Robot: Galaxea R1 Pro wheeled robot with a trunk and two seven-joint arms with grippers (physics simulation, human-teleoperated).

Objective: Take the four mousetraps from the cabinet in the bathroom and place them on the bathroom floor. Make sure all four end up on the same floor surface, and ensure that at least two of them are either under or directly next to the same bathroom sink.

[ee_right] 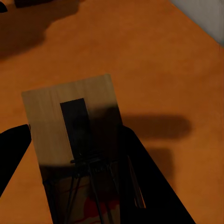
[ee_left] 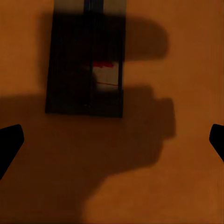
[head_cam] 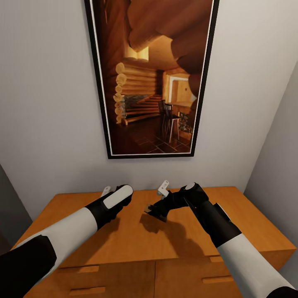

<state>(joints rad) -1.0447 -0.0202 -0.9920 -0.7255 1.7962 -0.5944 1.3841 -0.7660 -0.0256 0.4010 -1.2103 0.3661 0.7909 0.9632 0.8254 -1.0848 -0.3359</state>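
Observation:
Both arms reach over the flat top of the orange-brown cabinet [head_cam: 124,240]. My right gripper [head_cam: 156,210] is shut on a mousetrap [head_cam: 150,210] and holds it a little above the cabinet top, casting a shadow below. In the right wrist view this mousetrap [ee_right: 70,121] is a pale wood slab with dark wire parts, clamped between the black fingers [ee_right: 149,186]. My left gripper [ee_left: 112,140] hangs open over the cabinet top [ee_left: 186,70]. Ahead of it a second mousetrap [ee_left: 86,70] lies flat in shadow, apart from the fingertips [ee_left: 9,142]. The bathroom floor and the sink are out of view.
A large framed picture [head_cam: 151,78] of a log interior hangs on the grey wall behind the cabinet. A side wall [head_cam: 277,165] closes in at the right. Drawer fronts with slim handles [head_cam: 87,269] face me below the top's front edge.

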